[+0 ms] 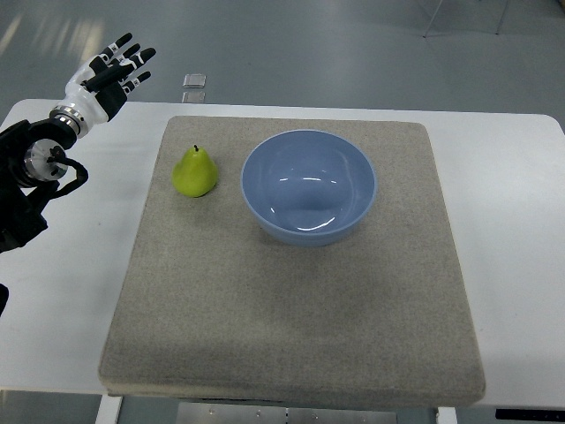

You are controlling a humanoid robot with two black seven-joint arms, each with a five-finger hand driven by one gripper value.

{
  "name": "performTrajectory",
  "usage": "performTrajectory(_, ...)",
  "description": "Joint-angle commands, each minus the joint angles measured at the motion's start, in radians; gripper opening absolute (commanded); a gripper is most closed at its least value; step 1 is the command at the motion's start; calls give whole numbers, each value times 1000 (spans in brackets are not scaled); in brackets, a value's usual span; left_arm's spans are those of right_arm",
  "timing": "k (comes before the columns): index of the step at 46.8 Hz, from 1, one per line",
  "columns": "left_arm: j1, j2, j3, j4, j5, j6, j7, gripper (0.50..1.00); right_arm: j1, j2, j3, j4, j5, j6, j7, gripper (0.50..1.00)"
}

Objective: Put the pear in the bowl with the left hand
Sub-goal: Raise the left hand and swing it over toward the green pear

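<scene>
A green pear (195,171) stands upright on the grey mat (291,309), just left of an empty light blue bowl (309,186). My left hand (115,71) hovers over the table's far left corner, well up and left of the pear, with its fingers spread and nothing in them. The black left arm comes in along the left edge. My right hand is out of the picture.
The mat lies on a white table (512,221) whose far edge runs behind the hand. A small square plate (194,81) sits on the floor beyond the table.
</scene>
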Motion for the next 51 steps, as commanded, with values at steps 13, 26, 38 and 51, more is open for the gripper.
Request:
performTrajectory(13, -12, 193, 148, -270, 191, -3, 0, 990, 0, 0, 0, 0, -1, 0, 0, 924)
performTrajectory(26, -13, 311, 154, -439, 492, -17, 0, 990, 0, 0, 0, 0, -1, 0, 0, 926)
performTrajectory(38, -24, 381, 154, -514, 673, -87, 0, 990, 0, 0, 0, 0, 1, 0, 0, 924)
performTrajectory(51, -40, 403, 156, -544, 898, -141, 2, 990, 0, 0, 0, 0, -1, 0, 0, 926)
